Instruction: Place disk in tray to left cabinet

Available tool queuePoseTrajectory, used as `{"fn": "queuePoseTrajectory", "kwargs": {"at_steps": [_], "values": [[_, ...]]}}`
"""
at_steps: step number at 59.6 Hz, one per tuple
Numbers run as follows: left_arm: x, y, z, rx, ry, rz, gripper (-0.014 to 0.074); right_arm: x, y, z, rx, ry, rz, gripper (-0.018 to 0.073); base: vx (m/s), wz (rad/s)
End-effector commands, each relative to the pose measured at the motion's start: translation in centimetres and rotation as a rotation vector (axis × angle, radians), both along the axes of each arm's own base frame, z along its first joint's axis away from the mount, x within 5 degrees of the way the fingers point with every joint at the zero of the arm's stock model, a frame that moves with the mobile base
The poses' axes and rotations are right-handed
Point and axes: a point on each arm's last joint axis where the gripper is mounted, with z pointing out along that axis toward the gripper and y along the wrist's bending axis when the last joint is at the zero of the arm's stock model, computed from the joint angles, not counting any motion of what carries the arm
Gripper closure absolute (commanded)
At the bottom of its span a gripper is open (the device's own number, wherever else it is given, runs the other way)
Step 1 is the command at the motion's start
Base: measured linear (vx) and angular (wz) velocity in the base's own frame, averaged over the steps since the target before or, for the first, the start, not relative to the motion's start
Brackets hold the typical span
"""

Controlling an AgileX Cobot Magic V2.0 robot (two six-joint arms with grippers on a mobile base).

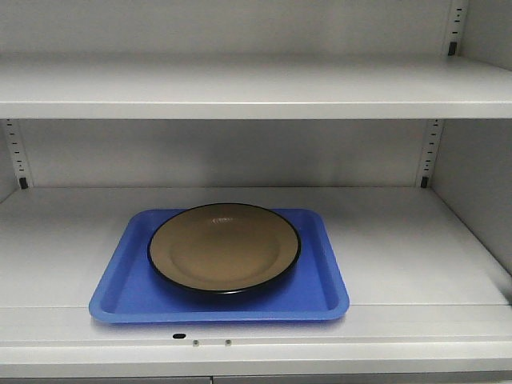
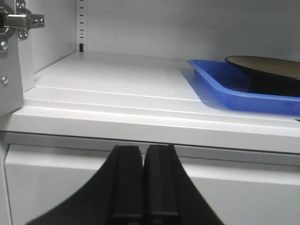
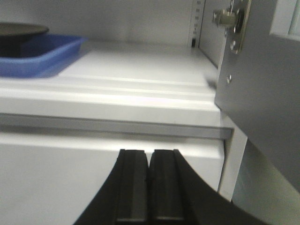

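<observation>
The tan disk (image 1: 224,248) with a thin black rim lies flat in the blue tray (image 1: 120,292), which sits on the middle shelf of the white cabinet (image 1: 400,240), near its front edge. The disk (image 2: 272,68) and tray (image 2: 220,84) show at the right of the left wrist view, and the disk (image 3: 18,30) and tray (image 3: 42,58) at the left of the right wrist view. My left gripper (image 2: 143,152) is shut and empty, below and in front of the shelf edge. My right gripper (image 3: 149,157) is shut and empty, also below the shelf edge.
An upper shelf (image 1: 256,88) spans the cabinet above the tray. Slotted peg strips (image 1: 428,152) run up the back corners. A door hinge (image 2: 18,21) is at the left side and another hinge (image 3: 229,18) on the open right door (image 3: 267,84).
</observation>
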Motion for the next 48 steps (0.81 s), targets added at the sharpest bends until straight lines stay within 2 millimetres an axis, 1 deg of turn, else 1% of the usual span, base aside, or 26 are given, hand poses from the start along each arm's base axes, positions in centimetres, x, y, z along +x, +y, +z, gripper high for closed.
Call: {"fn": "queuePoseTrajectory", "kwargs": {"at_steps": [1,9,18,27,48], "values": [[0.03,-0.10,0.05,-0.005,-0.060,-0.014,0.0600,0.08,0.01,-0.04,-0.009,-0.049,-0.004,0.0565,0.00,0.00],[0.03,-0.10,0.06,-0.005,-0.062,-0.014,0.0600,0.06,-0.27,0.25,-0.004,-0.081,-0.057,0.0565,0.00,0.00],[0.03,-0.10,0.06,-0.005,-0.062,-0.014,0.0600,0.06,-0.33,0.14,0.044,-0.068,-0.068,0.0565,0.00,0.00],[0.03,-0.10,0.06,-0.005,-0.062,-0.014,0.0600,0.05,-0.32,-0.29,0.118,-0.020,-0.072,0.0565,0.00,0.00],[0.03,-0.10,0.06,-0.005,-0.062,-0.014,0.0600,0.03,-0.32,-0.49,0.119,0.002,-0.075,0.0565,0.00,0.00]]}}
